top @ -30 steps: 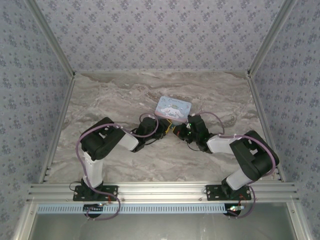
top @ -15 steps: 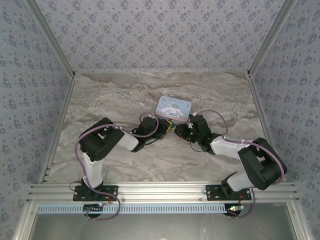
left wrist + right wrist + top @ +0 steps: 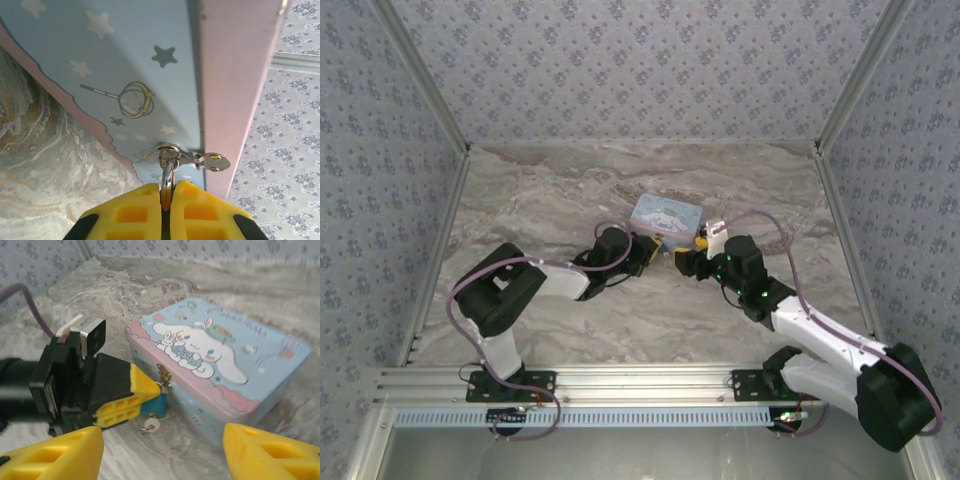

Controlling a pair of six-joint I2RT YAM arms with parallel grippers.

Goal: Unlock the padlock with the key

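Firmly pinch padlock in closed left claw, steer wide-open right claw squarely onto key beneath, then twist gently without dragging tin across surface.

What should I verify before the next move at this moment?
1. The left gripper is shut on the thin silvery shackle of the tiny teal-blue padlock: ok.
2. Shackle threaded through the metal hasp of the pale blue cartoon-printed tin box: ok.
3. The small silvery key sits at the padlock's underside; fully inserted: cannot tell.
4. The right gripper is open and empty, facing the key: ok.
5. Shackle released from the padlock body: cannot tell.
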